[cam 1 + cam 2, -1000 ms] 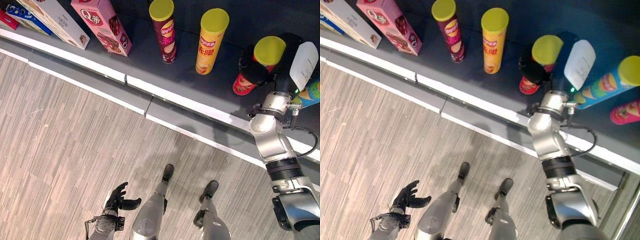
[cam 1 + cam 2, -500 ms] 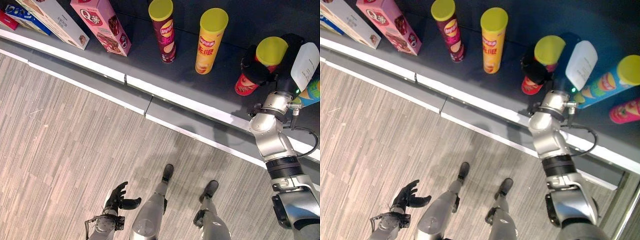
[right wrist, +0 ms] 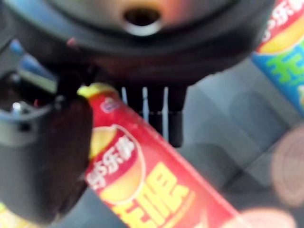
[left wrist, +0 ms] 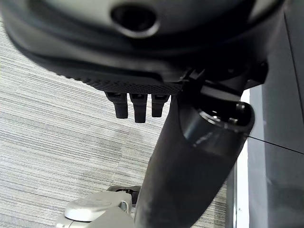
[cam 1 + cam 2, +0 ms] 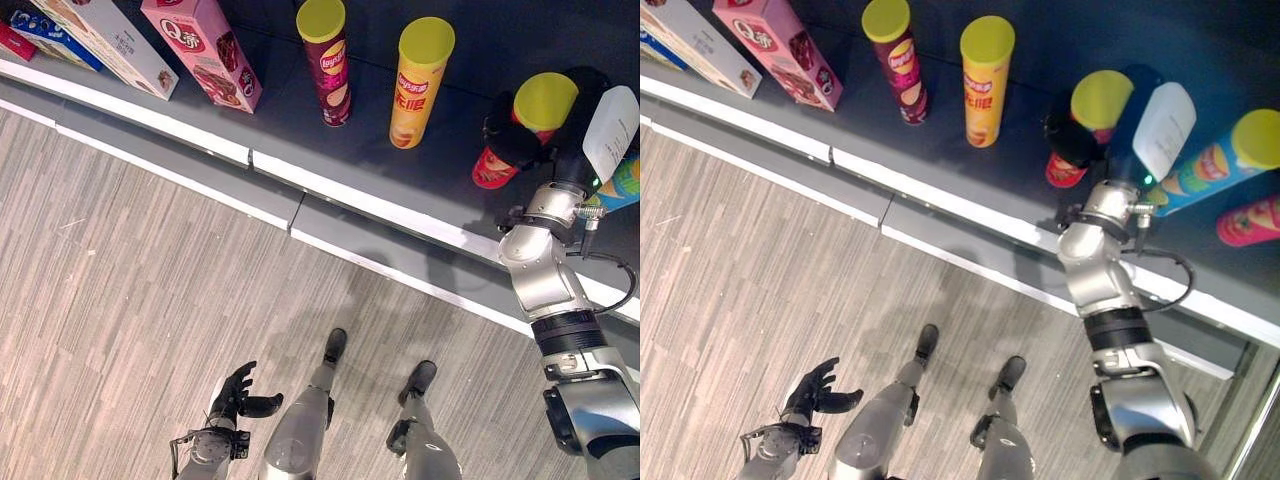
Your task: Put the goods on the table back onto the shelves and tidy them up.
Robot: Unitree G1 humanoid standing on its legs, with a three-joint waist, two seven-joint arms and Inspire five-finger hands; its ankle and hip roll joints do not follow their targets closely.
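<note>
A red chip can (image 5: 492, 168) with a yellow lid stands tilted on the dark shelf (image 5: 300, 130). My right hand (image 5: 512, 140) is shut on it, with dark fingers wrapped round its upper part. The right wrist view shows the same red can (image 3: 147, 185) running between the thumb and the fingers (image 3: 156, 111). My left hand (image 5: 238, 392) hangs low over the floor, open and holding nothing; its fingers (image 4: 137, 105) are relaxed in the left wrist view.
On the shelf stand a maroon can (image 5: 326, 62), a yellow can (image 5: 417, 82), a pink box (image 5: 206, 50) and a white box (image 5: 112, 42). A blue-green can (image 5: 1214, 166) and a pink can (image 5: 1248, 222) stand right of my right hand. A white-edged shelf lip (image 5: 370, 205) fronts it.
My right hand has shifted the red can slightly to the right and further onto the shelf. The left hand has stayed where it was.
</note>
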